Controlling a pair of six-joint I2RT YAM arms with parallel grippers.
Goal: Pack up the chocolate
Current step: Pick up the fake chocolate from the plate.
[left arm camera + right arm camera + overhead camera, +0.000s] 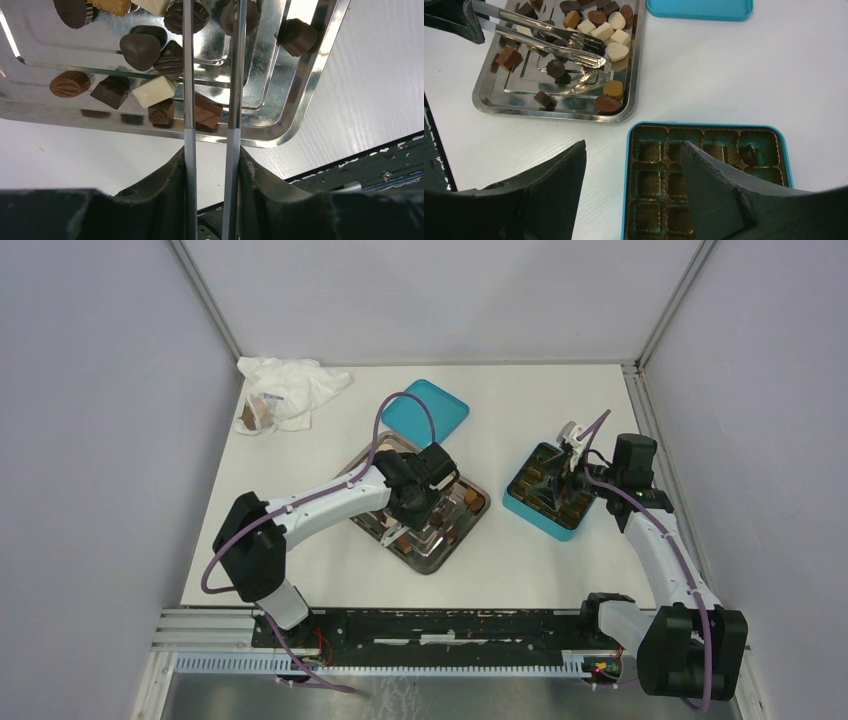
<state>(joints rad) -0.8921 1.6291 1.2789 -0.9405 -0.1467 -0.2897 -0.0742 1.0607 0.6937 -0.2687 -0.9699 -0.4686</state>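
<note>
We had barely begun: nearly all the chocolate [618, 51] lay in the tray [489, 97], a piece or two sat in the box [709, 125] at its three o'clock, our left gripper [211, 155] clamped tongs [189, 75], and the right gripper [634, 147] gaped empty.

The top camera looks steeply down on the whole surface [560, 570] from 6 o'clock. The left wrist camera sits close over the tray [300, 95], looking along the tongs [188, 75]. The right wrist camera, above the box [724, 125], shares that tray at 10 o'clock.
</note>
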